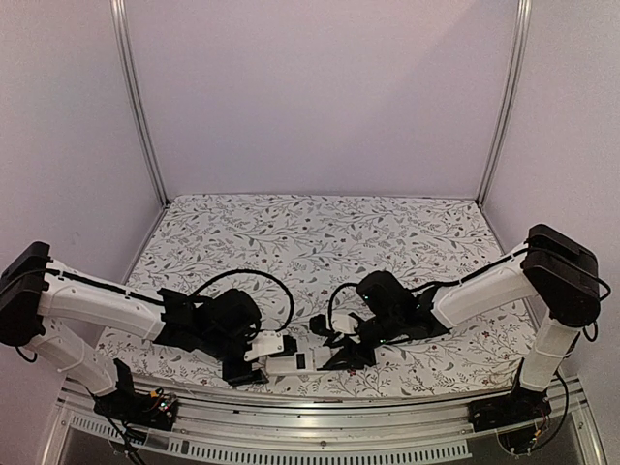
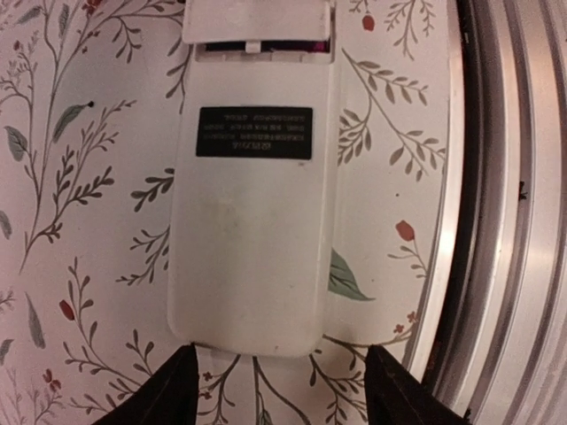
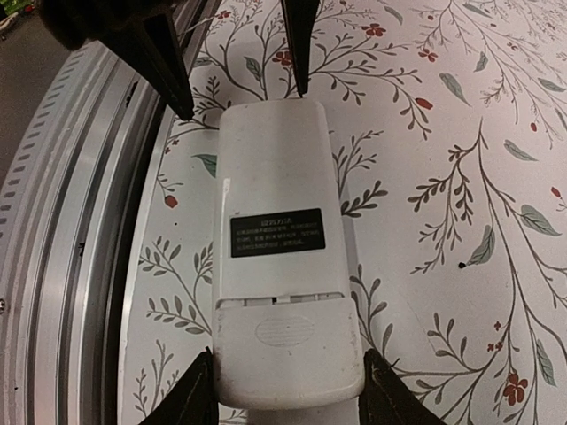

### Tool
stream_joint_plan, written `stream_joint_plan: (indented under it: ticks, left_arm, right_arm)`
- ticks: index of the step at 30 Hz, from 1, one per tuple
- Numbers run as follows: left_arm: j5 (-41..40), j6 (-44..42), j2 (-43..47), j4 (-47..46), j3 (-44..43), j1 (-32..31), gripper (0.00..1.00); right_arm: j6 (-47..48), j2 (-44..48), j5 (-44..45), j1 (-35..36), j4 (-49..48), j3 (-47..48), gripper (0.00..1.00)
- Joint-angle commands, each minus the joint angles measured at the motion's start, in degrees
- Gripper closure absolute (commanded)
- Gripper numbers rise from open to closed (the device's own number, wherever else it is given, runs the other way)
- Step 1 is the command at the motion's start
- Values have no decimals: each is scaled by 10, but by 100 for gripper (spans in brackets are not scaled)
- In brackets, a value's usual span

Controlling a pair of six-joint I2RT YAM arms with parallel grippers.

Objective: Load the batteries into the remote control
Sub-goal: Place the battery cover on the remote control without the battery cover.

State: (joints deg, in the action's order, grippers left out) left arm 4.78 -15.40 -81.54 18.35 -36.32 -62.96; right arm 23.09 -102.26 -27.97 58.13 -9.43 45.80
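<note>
The remote control lies white back up on the floral cloth, close to the front edge, with a black label on its back. Its battery cover sits slid a little off the body, leaving a narrow slit. My right gripper is shut on the cover end, one finger against each long side. At the opposite end my left gripper stands open, wider than the remote, its fingertips just past the rounded end. The batteries are hidden.
A metal rail runs along the table's front edge right beside the remote, also seen in the right wrist view. The floral cloth stretches away behind the arms. Black cables loop above both wrists.
</note>
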Motion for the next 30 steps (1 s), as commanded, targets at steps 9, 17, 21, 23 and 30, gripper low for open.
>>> stream_joint_plan:
  ticks: [9, 17, 21, 23, 30]
  left_arm:
    - [28, -8, 4, 10, -7, 6, 41]
    - [32, -8, 9, 9, -7, 6, 42]
    - [30, -8, 13, 9, -6, 6, 42]
    - [31, -7, 13, 9, -6, 6, 42]
    - [30, -8, 10, 10, -7, 6, 43]
  right_arm:
    - [-8, -19, 20, 9, 21, 19, 86]
    - [1, -33, 29, 14, 40, 35, 85]
    - [13, -25, 44, 14, 62, 32, 84]
    - [20, -13, 47, 14, 69, 30, 84]
    - [31, 24, 54, 14, 93, 30, 84]
